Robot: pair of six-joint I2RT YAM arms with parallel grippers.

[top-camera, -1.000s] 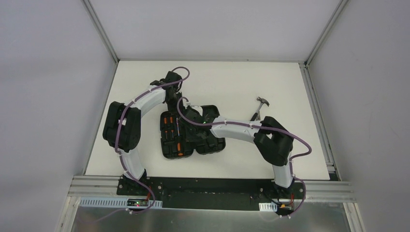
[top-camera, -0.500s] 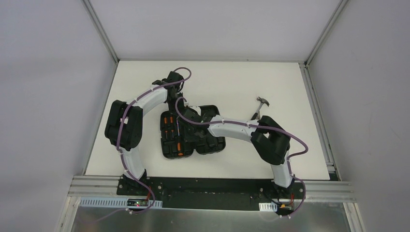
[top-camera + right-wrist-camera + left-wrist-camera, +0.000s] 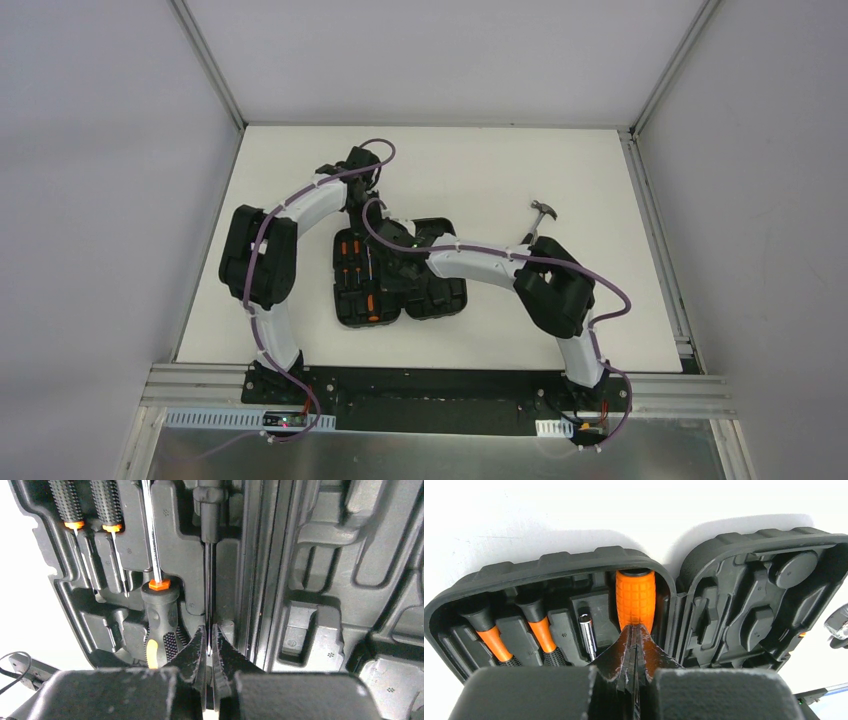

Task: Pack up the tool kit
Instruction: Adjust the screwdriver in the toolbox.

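On your white table [image 3: 500,170], the black hinged plastic case [image 3: 441,300] lies open at the centre. Your left gripper [image 3: 636,630], fingers pressed together, sits at the ribbed orange screwdriver handle [image 3: 635,597] in its left half. Your right gripper [image 3: 209,636] pinches the thin steel shaft [image 3: 208,580] there. The small steel-headed hammer [image 3: 539,214] lies to the case's right.

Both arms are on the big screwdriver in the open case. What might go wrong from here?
The right fingers pinch the big screwdriver's shaft; pulling away while shut may lift it from its slot. The left fingers are shut against its orange handle, so a push might slip off. The hammer lies outside the case, close to the right elbow, which may knock it.
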